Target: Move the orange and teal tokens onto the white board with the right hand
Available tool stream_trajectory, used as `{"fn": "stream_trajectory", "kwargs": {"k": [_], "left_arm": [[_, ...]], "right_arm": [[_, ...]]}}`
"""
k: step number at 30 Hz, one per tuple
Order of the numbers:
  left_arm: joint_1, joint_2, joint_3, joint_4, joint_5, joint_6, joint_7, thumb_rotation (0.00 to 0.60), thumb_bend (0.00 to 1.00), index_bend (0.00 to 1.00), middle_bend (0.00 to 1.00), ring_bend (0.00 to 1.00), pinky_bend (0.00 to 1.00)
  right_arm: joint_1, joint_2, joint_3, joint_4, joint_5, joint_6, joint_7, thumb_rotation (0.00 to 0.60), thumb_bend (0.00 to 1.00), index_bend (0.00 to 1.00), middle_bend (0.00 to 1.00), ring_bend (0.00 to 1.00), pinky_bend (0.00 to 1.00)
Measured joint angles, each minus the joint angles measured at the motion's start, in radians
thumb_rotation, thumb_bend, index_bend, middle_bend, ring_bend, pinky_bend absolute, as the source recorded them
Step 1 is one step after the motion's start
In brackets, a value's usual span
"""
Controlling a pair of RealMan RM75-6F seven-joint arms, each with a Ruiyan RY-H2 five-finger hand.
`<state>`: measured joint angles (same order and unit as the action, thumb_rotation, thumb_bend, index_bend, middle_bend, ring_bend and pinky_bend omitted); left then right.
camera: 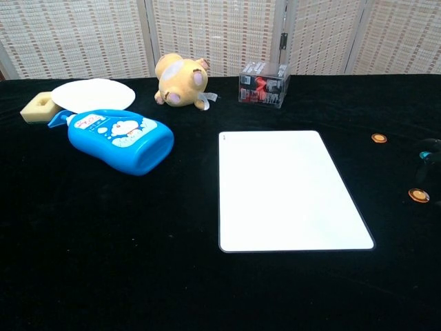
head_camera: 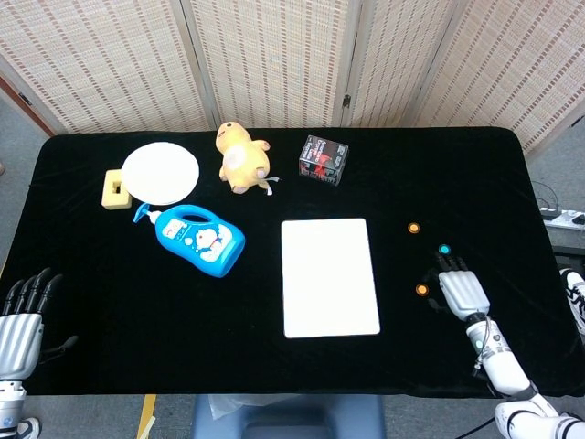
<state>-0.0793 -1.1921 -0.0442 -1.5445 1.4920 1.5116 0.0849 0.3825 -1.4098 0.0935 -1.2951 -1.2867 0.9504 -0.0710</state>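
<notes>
Evidently small, thin, stiff and light, the round orange tokens (head_camera: 421,290) needed an edge pinch; the right hand (head_camera: 461,291) was down on the table, partly open, at lower right.

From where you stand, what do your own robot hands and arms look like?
Each robot hand has a silvery-grey ribbed back and dark, black fingers, shaped like a human's. The right robot hand sits on a slim white forearm with a wrist ring and a thin cable along it. The left robot hand looks the same; its arm is mostly out of frame.
</notes>
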Motion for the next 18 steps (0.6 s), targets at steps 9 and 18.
{"fn": "stream_trajectory", "kwargs": {"k": [9,18], "left_arm": [[0.000,-0.003,-0.001,0.008,-0.003,-0.004,-0.007,0.600,0.17,0.00,0.00,0.00,0.00],[0.000,-0.006,-0.002,0.016,-0.005,-0.005,-0.015,0.600,0.17,0.00,0.00,0.00,0.00]], "right_arm": [[0.015,-0.022,-0.002,0.031,0.017,-0.017,0.005,0.600,0.40,0.43,0.07,0.00,0.00],[0.025,-0.032,-0.004,0.041,0.032,-0.026,-0.004,0.600,0.40,0.44,0.07,0.00,0.00]]}}
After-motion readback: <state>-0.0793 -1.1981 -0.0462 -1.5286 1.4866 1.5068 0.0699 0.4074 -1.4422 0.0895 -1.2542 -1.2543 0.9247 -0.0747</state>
